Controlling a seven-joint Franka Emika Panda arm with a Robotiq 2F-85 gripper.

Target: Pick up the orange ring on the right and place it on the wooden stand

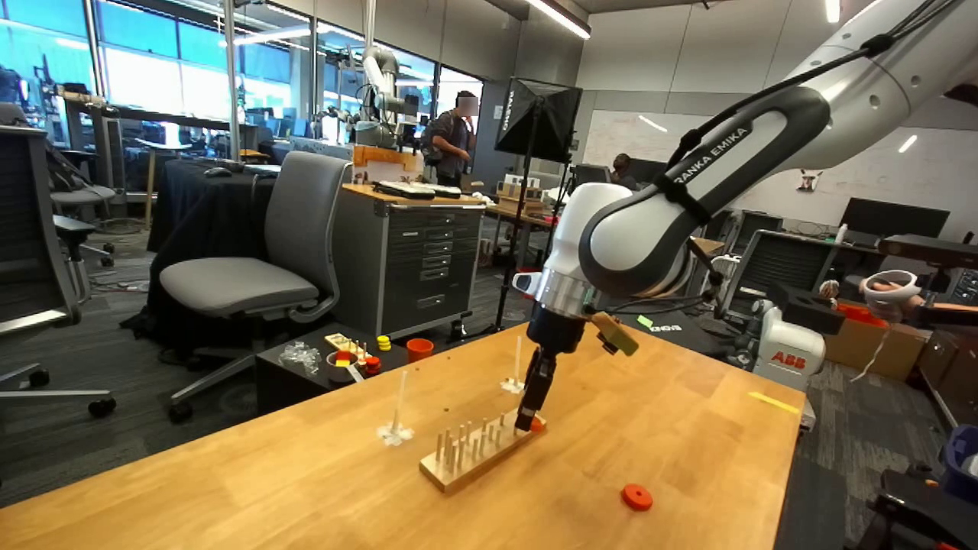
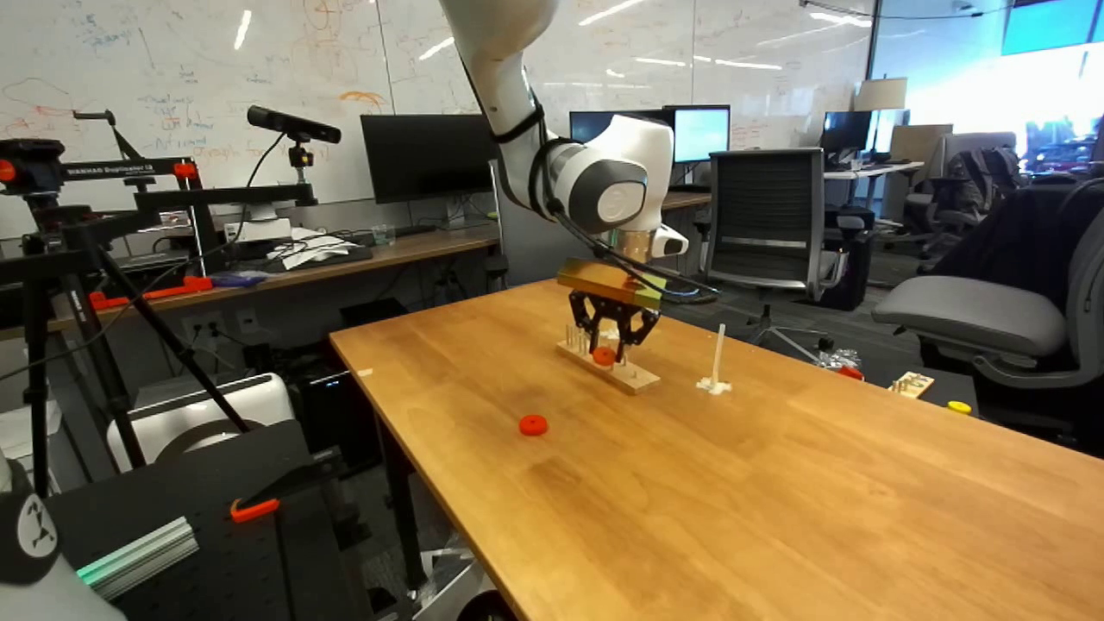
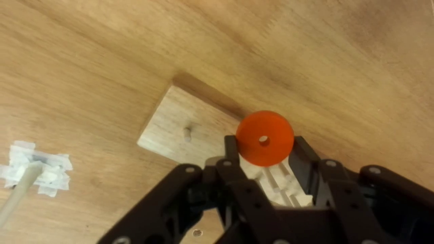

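Observation:
My gripper [image 1: 527,425] is shut on an orange ring [image 3: 266,154]. In the wrist view its two fingers [image 3: 265,145] press on opposite sides of the ring, whose centre hole faces the camera. The held ring also shows in both exterior views [image 1: 538,425] [image 2: 604,356]. It is over the wooden stand [image 1: 477,467], near one end. Whether it touches a peg cannot be told. The stand, pale with rows of thin pegs, also shows in an exterior view [image 2: 640,379] and, partly hidden by the gripper, in the wrist view [image 3: 166,132].
A second orange ring [image 1: 636,496] lies flat on the table [image 1: 306,473]; it also shows in an exterior view [image 2: 533,424]. Thin upright rods [image 1: 399,405] [image 1: 518,363] are taped to the table beside the stand. One rod [image 3: 22,189] shows in the wrist view.

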